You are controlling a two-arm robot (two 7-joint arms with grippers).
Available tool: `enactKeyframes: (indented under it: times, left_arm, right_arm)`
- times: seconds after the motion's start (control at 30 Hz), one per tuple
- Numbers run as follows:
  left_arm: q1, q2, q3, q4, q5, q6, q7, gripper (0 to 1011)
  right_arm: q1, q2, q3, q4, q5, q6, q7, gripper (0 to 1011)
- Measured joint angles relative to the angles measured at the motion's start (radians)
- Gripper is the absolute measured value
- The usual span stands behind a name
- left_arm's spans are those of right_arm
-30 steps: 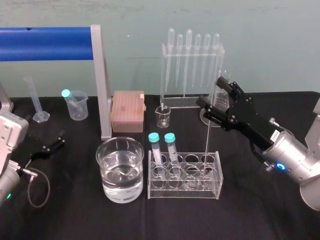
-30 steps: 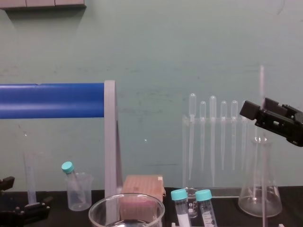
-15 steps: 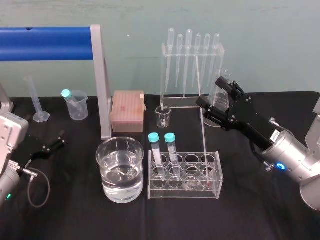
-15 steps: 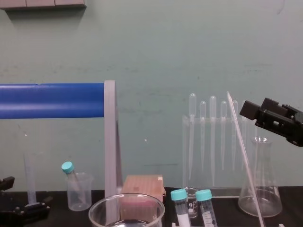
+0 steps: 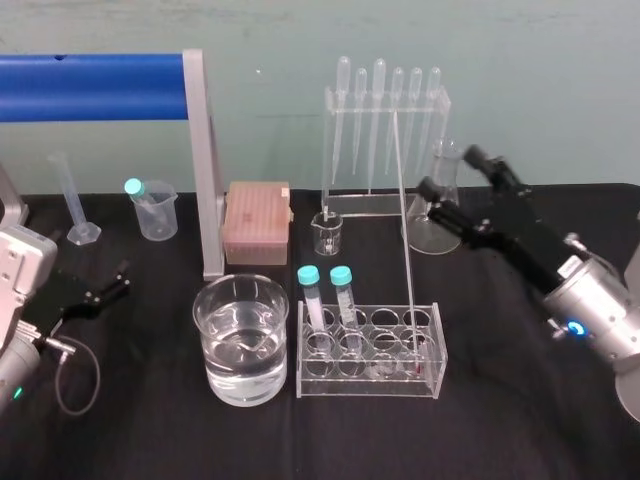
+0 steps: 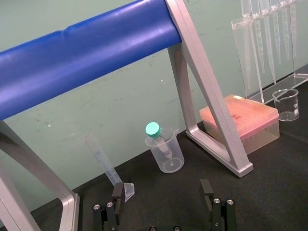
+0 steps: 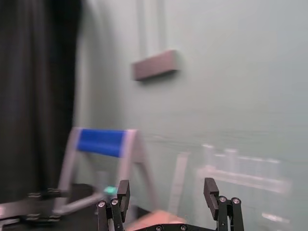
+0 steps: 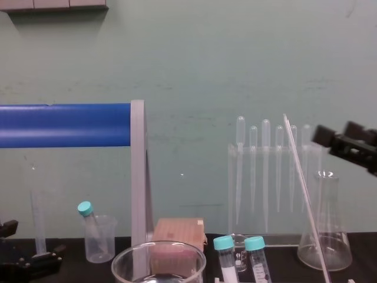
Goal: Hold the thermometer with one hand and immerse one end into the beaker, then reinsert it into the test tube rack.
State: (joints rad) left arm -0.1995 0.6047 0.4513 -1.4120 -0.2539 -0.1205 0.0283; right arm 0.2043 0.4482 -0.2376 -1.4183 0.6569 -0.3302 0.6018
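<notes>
The thermometer stands in the right end of the clear test tube rack, its top leaning left and back toward the pipette stand; it also shows in the chest view. My right gripper hovers open to the right of it, not touching, nothing between its fingers. The beaker, part filled with water, sits left of the rack, its rim low in the chest view. My left gripper rests open and empty at the table's left.
Two teal-capped tubes stand in the rack's left half. Behind are a pipette stand, a conical flask, a small beaker and a pink tip box. The blue-bar frame, plastic beaker and measuring cylinder stand at the left.
The thermometer tipped from upright to leaning left in the rack. My right gripper, open throughout, drew back to the right, away from it. The left arm has not moved.
</notes>
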Motion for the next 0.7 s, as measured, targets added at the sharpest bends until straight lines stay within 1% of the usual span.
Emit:
enactKeyframes:
  times: [0.07,0.1,0.17,0.2,0.23,0.3,0.33,0.4,0.43,0.6,0.7]
  left_arm:
    - [0.0,0.0,0.0,0.0,0.0,0.0,0.0,1008]
    - [0.0,0.0,0.0,0.0,0.0,0.0,0.0,1008]
    - [0.0,0.0,0.0,0.0,0.0,0.0,0.0,1008]
    - [0.0,0.0,0.0,0.0,0.0,0.0,0.0,1008]
    - [0.0,0.0,0.0,0.0,0.0,0.0,0.0,1008]
    - [0.0,0.0,0.0,0.0,0.0,0.0,0.0,1008]
    - [0.0,0.0,0.0,0.0,0.0,0.0,0.0,1008]
    - [0.0,0.0,0.0,0.0,0.0,0.0,0.0,1008]
    - [0.0,0.0,0.0,0.0,0.0,0.0,0.0,1008]
    - [0.0,0.0,0.0,0.0,0.0,0.0,0.0,1008]
    - [0.0,0.0,0.0,0.0,0.0,0.0,0.0,1008]
  right_arm:
    - [-0.019,0.003,0.019,-0.021,-0.034,0.013,-0.066,1003]
    - [-0.035,0.007,0.037,-0.039,-0.065,0.033,-0.129,1003]
    - [-0.048,0.011,0.053,-0.053,-0.087,0.056,-0.177,1002]
    - [-0.054,0.013,0.061,-0.06,-0.101,0.075,-0.208,1003]
    - [-0.063,0.015,0.074,-0.068,-0.116,0.107,-0.248,1003]
    - [-0.07,0.014,0.082,-0.071,-0.124,0.138,-0.278,1003]
    - [-0.073,0.013,0.09,-0.071,-0.128,0.168,-0.3,1003]
    - [-0.076,0.008,0.095,-0.067,-0.129,0.191,-0.313,1003]
    - [-0.078,0.004,0.097,-0.059,-0.13,0.212,-0.32,1003]
    - [-0.081,-0.015,0.098,-0.029,-0.128,0.252,-0.325,1003]
    - [-0.081,-0.024,0.099,-0.018,-0.127,0.264,-0.324,1003]
